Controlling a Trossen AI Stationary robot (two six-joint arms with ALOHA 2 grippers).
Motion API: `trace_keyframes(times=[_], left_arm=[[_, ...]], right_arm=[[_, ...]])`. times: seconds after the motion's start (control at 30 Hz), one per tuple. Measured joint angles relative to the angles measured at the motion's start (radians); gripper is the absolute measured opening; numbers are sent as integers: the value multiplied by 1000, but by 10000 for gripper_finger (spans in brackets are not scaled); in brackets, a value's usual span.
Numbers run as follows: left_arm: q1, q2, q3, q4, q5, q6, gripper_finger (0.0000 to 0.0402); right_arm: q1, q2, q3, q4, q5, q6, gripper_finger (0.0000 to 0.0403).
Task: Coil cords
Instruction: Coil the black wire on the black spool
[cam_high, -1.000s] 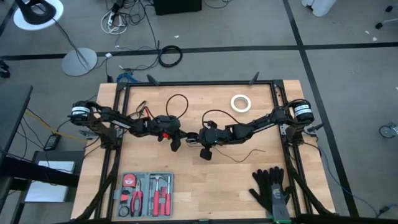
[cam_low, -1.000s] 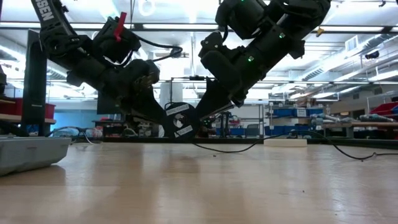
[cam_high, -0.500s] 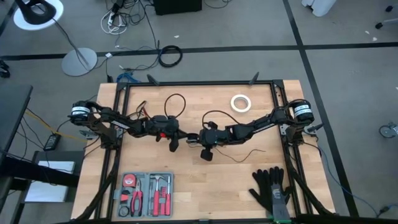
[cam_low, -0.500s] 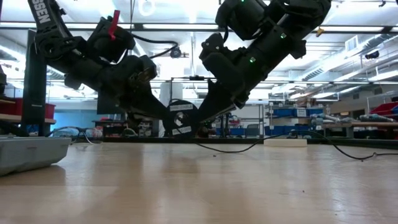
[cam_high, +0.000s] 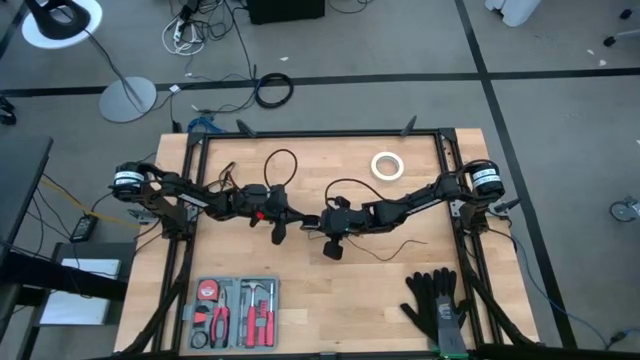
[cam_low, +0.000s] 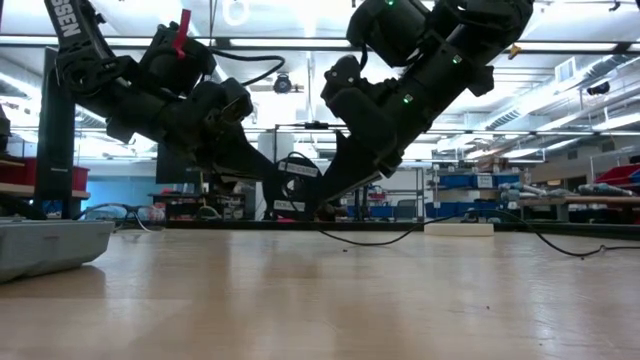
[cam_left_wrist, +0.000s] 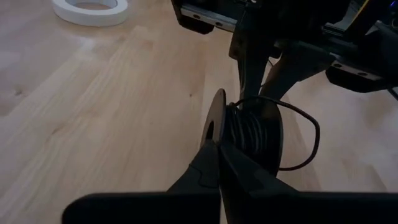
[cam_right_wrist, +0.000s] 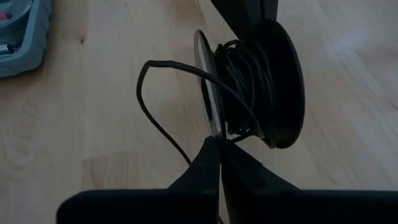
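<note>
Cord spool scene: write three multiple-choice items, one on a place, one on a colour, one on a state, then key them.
1. Where is the spool?
A. mid-table between both grippers
B. in the tool tray
C. on the gloves

2. What colour is the tape ring?
A. red
B. white
C. black

3. How do the left gripper and right gripper stand?
A. both wide open
B. only the left open
C. both shut on the spool's rim

Key: 1 A, the high view shows both arms meeting there; 2 B, pale ring on wood; 3 C, each wrist view shows fingers pinched on a flange.
</note>
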Motion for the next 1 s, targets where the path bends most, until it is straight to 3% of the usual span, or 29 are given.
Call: trace_keyframes(times=[0.47,0.87,1.0], left_arm=[[-1,0,3,-23,-56,-41,1],[-1,0,2,-66,-151,-104,0],[0,0,2,-71,-161,-105,0]], right_arm=[[-2,-26,0,-30,21,19,49],[16,-161,3,-327,14,156,81],[67,-151,3,-327,11,164,81]])
